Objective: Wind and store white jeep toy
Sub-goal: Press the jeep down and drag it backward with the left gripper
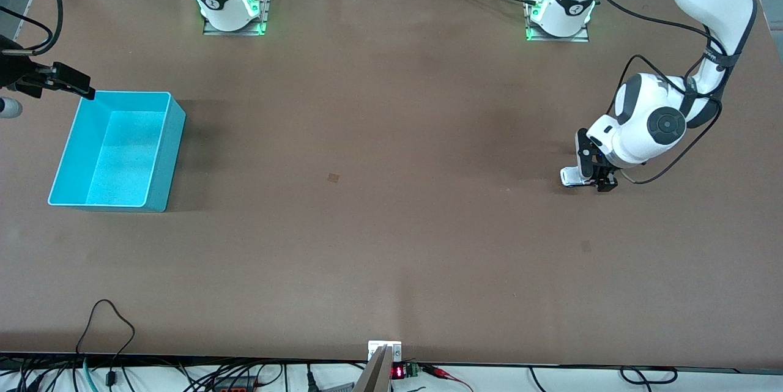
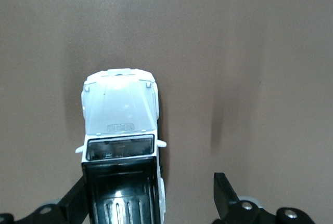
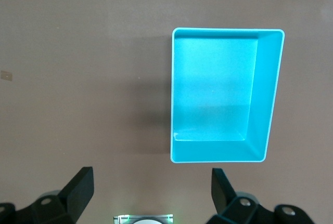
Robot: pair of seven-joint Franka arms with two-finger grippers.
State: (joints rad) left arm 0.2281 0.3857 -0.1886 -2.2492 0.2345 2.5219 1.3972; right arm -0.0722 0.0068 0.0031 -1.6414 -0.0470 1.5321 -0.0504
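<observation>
From the front view, the brown matte surface carries very little. The small white jeep toy with its black rectangular roof sits on the surface toward the left arm's end, and the left gripper is down right at it, jaws spread wide around it, not clamped. Toward the right arm's end stands the open turquoise plastic bin, rectangular, with nothing inside. The right gripper hangs in the air by the bin's upper corner. A small pale mark lies mid-surface, well apart from both.

On to the left wrist view: the white jeep toy sits low, left of the middle, bonnet, windscreen and ribbed black roof plain to see. One dark finger touches its side; the other stands apart, bare surface between. A small embossed plate on the bonnet is too fine to read.

Right wrist view: the turquoise bin lies below, empty, and the right gripper has its jaws released, wide apart.
</observation>
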